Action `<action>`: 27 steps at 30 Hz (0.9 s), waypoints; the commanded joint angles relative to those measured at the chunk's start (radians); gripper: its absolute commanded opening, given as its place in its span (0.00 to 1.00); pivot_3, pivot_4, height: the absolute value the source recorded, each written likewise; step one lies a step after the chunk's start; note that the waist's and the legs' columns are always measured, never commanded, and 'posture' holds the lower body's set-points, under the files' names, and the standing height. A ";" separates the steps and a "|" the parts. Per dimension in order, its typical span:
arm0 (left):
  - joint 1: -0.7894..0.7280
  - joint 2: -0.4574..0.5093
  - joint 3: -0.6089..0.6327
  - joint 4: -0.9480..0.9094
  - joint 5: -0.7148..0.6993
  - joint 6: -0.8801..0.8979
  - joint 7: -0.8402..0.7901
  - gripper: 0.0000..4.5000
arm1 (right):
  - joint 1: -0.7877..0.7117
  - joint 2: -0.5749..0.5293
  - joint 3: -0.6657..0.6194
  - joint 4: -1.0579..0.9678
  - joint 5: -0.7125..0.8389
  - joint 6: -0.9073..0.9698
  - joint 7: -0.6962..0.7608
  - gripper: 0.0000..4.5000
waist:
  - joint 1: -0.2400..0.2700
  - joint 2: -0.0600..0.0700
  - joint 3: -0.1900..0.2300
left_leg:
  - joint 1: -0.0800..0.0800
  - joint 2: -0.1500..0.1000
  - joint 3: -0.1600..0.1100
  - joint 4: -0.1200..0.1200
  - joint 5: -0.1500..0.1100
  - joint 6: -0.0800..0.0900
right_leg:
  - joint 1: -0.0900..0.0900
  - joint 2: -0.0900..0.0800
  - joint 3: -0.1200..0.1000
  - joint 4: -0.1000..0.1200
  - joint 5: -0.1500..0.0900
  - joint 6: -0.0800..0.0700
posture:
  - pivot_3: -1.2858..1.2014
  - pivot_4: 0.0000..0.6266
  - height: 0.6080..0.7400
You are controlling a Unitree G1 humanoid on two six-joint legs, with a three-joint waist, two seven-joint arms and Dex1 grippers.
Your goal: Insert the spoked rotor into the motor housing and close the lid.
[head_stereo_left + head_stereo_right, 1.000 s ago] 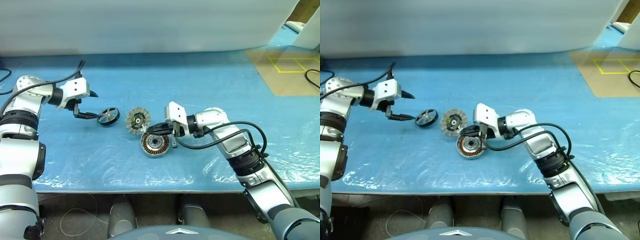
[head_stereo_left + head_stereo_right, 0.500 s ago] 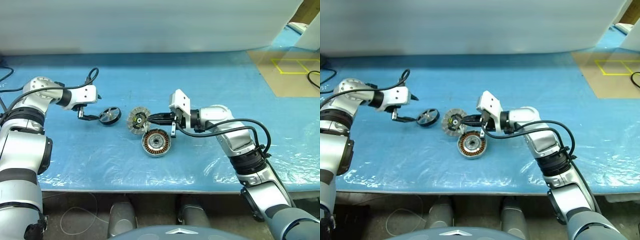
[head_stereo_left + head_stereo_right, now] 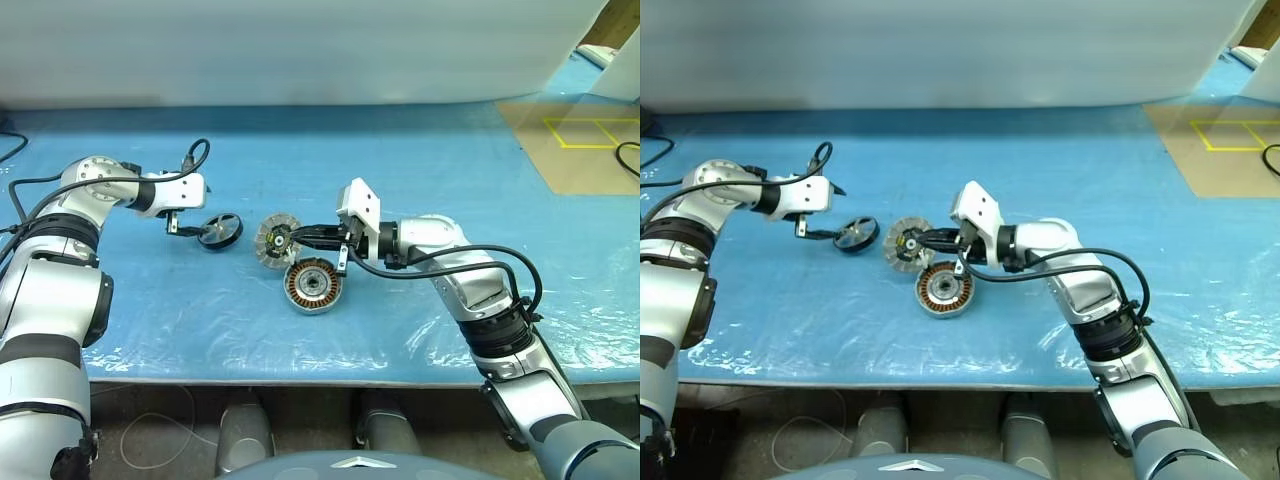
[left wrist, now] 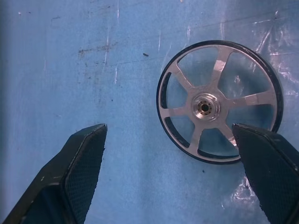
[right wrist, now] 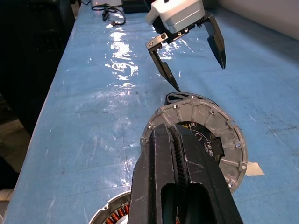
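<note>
Left end effector [image 4: 168, 158] wide open, empty, straddling spoked rotor [image 4: 218, 101], a dark-rimmed ring w/ silver spokes, flat on glossy blue table [image 3: 420, 170]. Right end effector [image 3: 300, 233] shut, empty, tips over ribbed lid [image 3: 275, 240]; copper-wound motor housing [image 3: 312, 286] just beside it.

The counter [image 3: 400, 160] is bright blue under a glossy clear film. The spoked rotor [image 4: 219, 101] has a black rim with silver spokes and hub. The lid [image 3: 276, 240] is silver-grey, finely ribbed at the rim, with a black-and-yellow centre. The motor housing [image 3: 313, 286] is silver with a copper-coloured ring of windings. A tan patch [image 3: 572, 140] on the counter's far right carries yellow outlined squares.
</note>
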 commanded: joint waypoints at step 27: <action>-0.015 -0.039 0.028 0.018 -0.006 0.056 -0.042 1.00 | 0.075 0.022 -0.006 -0.135 0.049 0.041 -0.113 0.01 | 0.011 0.000 0.000 | 0.000 0.000 0.000 0.000 0.000 0.000 | 0.000 0.000 0.000 0.000 0.000 0.000 | 0.52 0.24 1.00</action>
